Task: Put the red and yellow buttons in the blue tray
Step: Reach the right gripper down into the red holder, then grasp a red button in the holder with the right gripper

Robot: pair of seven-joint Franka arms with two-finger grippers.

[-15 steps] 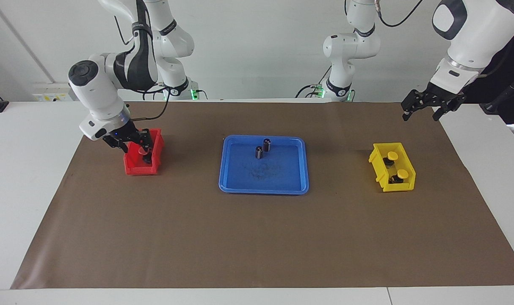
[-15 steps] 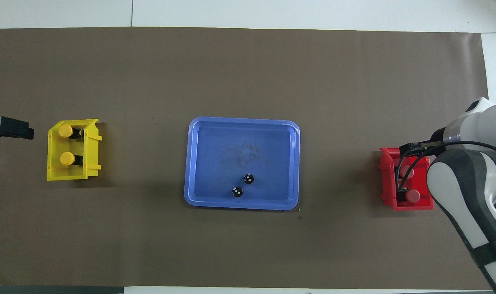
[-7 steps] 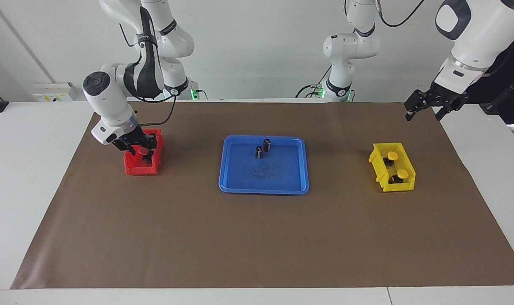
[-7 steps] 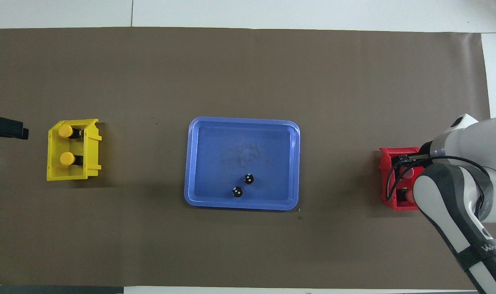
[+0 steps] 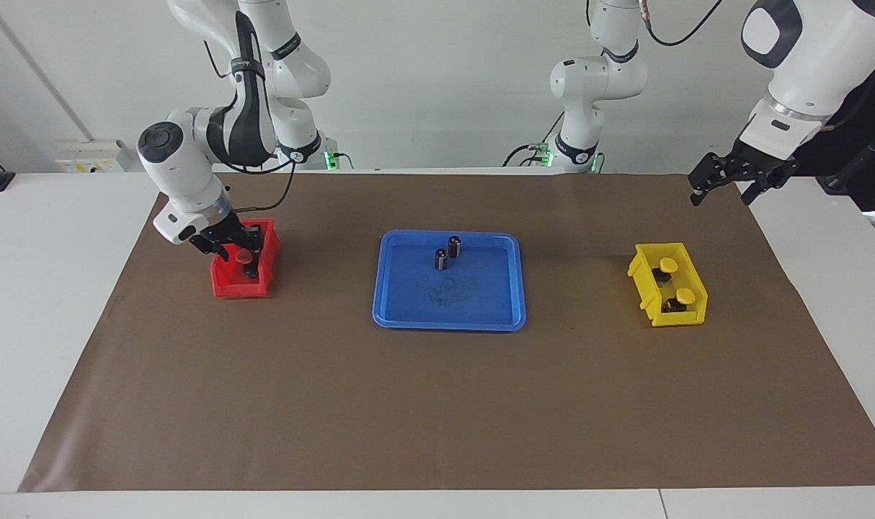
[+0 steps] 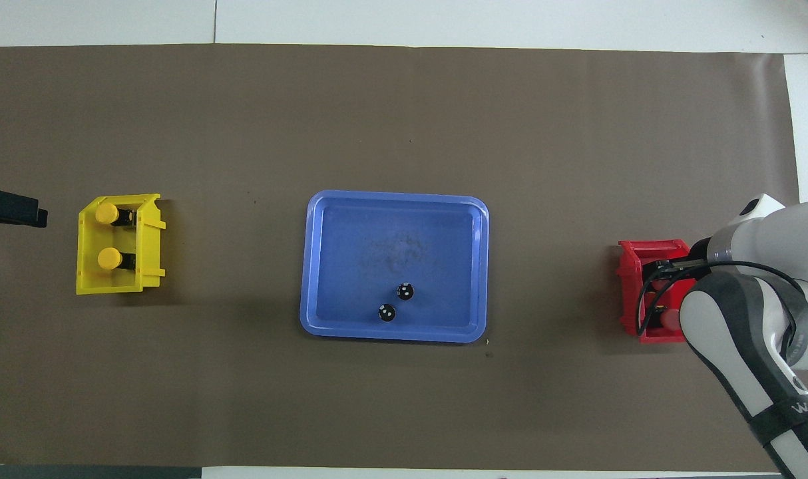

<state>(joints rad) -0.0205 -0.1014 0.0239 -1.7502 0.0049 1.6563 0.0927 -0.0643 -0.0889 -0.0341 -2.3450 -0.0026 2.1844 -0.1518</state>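
The blue tray (image 5: pixel 448 326) (image 6: pixel 394 336) lies mid-table and holds no buttons. Two yellow buttons (image 5: pixel 668 264) (image 5: pixel 685 295) (image 6: pixel 106 213) (image 6: pixel 109 257) stand in the yellow bin (image 5: pixel 643 277) (image 6: pixel 88 286) toward the left arm's end. The red bin (image 5: pixel 225 288) (image 6: pixel 627 266) sits toward the right arm's end. My right gripper (image 5: pixel 230 247) reaches down into it, right at a red button (image 5: pixel 243 256) (image 6: pixel 669 318). The arm partly hides the second red button. My left gripper (image 5: pixel 726 186) (image 6: pixel 11 207) waits open and empty in the air beside the yellow bin.
Two capless dark cylinders (image 5: pixel 454 246) (image 5: pixel 441 259) (image 6: pixel 404 291) (image 6: pixel 387 313) stand in the blue tray near its rim nearest the robots. A brown mat (image 5: pixel 437 418) covers the table between the white edges.
My right arm has swung in over the red bin and now covers more of it, its gripper coming down lower. My left gripper has barely moved.
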